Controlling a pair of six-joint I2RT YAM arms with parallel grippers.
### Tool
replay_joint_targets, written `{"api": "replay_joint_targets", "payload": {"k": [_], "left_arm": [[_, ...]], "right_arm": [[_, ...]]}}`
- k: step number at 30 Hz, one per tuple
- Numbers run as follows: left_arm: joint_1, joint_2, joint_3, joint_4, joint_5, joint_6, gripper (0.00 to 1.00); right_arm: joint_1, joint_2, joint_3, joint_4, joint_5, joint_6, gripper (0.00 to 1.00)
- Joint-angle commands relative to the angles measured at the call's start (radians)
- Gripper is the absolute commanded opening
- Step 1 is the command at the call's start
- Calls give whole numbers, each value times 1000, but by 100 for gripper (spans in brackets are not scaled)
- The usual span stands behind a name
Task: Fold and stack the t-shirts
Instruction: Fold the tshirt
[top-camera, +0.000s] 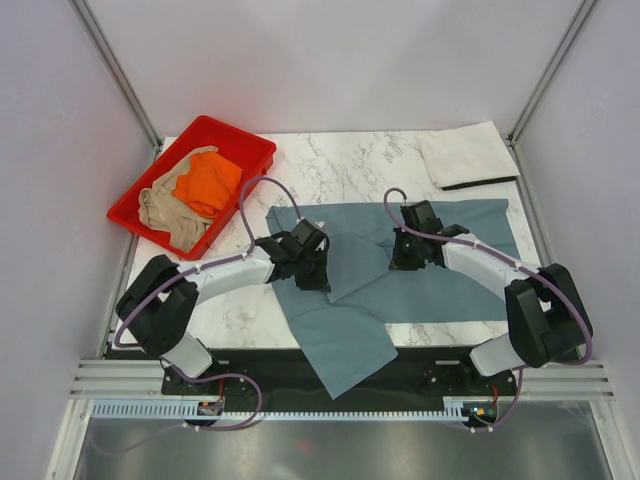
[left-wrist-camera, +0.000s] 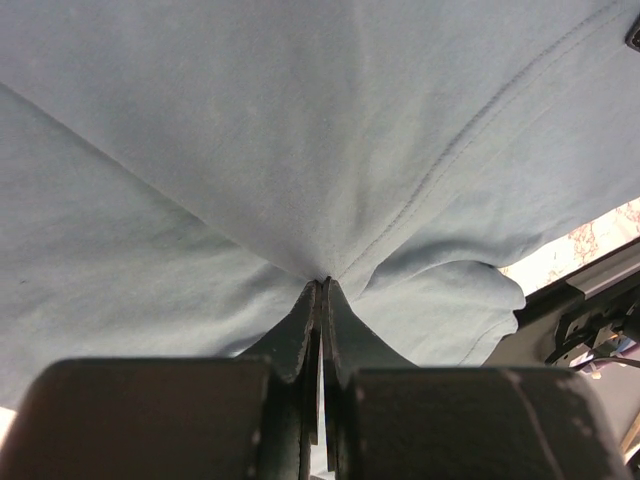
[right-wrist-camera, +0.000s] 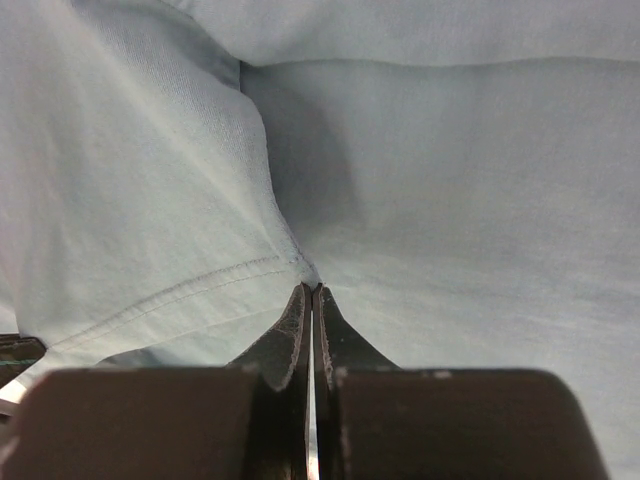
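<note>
A slate blue-grey t-shirt (top-camera: 450, 225) lies spread across the marble table, one part hanging over the near edge. My left gripper (top-camera: 318, 272) is shut on a puckered pinch of this shirt's left part (left-wrist-camera: 300, 130), its jaws pressed together at the cloth (left-wrist-camera: 325, 283). My right gripper (top-camera: 401, 260) is shut on the same shirt near the middle, its tips (right-wrist-camera: 311, 289) meeting at a fold beside a stitched hem (right-wrist-camera: 180, 295). A folded off-white t-shirt (top-camera: 465, 155) lies at the back right. An orange t-shirt (top-camera: 207, 182) and a tan t-shirt (top-camera: 170, 215) lie crumpled in the tray.
A red plastic tray (top-camera: 245, 140) stands at the back left corner of the table (top-camera: 345, 165). Pale walls with metal frame posts close in the sides. The arms' bases and a black rail run along the near edge (top-camera: 440, 360).
</note>
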Motion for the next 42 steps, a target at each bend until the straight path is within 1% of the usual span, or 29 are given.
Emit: {"api": "replay_joint_targets", "payload": {"k": [1,5,11,18,19,20,21,22,23,25,26,28,29,31,32,34,35,36,37,42], "left_arm": [[-4,-61,8,-33,-34,-32,2],[-5,-63,3,-64,-32,-20,2],[-5,-5,-1,-67,12,0,2],[-7,-4,-21,-75,-6,9,2],[-5,-4,-21,-81,-9,9,2],[-5,-6,-18,-82,-9,15,4],[-5,-8,-14,-85,-8,20,8],[-5,-8,-9,-94,-8,26,20],[-5,-21,0,-102,-9,38,25],[-7,-44,5,-107,-15,55,31],[-7,-60,6,-105,-11,83,32],[-23,-113,11,-104,3,138,33],[-58,-133,12,-102,-4,203,34],[-114,-206,3,-102,-32,262,34],[-179,-236,-12,-96,-43,305,34],[-243,-300,-35,-85,-44,333,34],[-305,-317,-56,-79,-46,354,34],[-339,-333,-70,-70,-55,364,34],[-412,-356,-84,-65,-66,382,34],[-589,-362,-178,-24,-90,356,35]], "right_arm": [[4,-44,9,-21,-4,18,0],[5,-48,-12,-12,-32,20,0],[5,-7,-27,5,-47,34,0],[7,-8,-51,6,-36,64,1],[5,-7,-51,2,-35,72,4],[7,-7,-51,0,-33,92,12],[5,-7,-49,-3,-33,99,16],[5,-8,-47,-12,-32,107,20],[7,-16,-40,-20,-23,119,28],[7,-30,-23,-47,-6,132,32],[5,-50,-15,-59,5,138,35],[5,-74,15,-111,68,181,37],[2,-99,28,-133,100,199,38],[-12,-123,69,-191,152,234,39],[-36,-145,84,-207,160,242,40],[-75,-166,121,-230,159,245,41],[-120,-185,133,-236,157,242,41],[-147,-191,143,-240,152,238,41],[-208,-197,162,-247,125,222,42],[-348,-212,192,-271,44,166,42]]}}
